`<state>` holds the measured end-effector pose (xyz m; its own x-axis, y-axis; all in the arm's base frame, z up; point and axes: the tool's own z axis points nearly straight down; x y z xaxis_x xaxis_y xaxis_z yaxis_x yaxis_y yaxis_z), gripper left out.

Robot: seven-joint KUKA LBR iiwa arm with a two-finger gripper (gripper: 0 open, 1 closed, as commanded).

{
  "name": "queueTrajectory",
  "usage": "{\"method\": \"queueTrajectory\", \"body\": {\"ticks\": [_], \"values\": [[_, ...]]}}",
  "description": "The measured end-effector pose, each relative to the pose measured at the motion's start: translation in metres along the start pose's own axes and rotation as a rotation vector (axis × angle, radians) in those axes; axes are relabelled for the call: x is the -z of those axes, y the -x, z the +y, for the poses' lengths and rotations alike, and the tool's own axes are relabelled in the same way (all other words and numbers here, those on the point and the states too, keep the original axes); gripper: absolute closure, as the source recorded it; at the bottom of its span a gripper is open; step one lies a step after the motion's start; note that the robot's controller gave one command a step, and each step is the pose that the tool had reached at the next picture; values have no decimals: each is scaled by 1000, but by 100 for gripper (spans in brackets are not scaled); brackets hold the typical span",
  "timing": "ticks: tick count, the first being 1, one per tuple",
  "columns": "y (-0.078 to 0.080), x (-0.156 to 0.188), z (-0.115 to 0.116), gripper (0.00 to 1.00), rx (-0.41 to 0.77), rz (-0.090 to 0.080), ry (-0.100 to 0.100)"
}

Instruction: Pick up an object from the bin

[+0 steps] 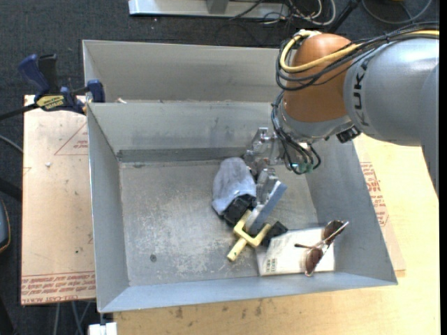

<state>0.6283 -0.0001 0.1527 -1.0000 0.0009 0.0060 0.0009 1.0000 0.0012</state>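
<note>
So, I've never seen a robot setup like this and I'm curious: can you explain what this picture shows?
This is one camera looking down into a grey metal bin. The big silver arm with the orange cover reaches in from the right; the metal gripper at its end is its tool for picking things up. It hangs over a small heap mid-bin: a crumpled pale blue-grey cloth, a black lump and a yellow T-shaped plastic piece. Near the front wall lie a white card and brown-lensed sunglasses. Whether it holds anything, I cannot tell.
</note>
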Motion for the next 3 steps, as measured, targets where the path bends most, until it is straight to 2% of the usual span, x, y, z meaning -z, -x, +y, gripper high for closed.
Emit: {"method": "queueTrajectory", "body": {"ticks": [1,2,3], "values": [[2,5,0,0,0,-8,0],[7,-36,19,0,231,-17,-3],[10,-80,28,0,538,-16,-3]]}}
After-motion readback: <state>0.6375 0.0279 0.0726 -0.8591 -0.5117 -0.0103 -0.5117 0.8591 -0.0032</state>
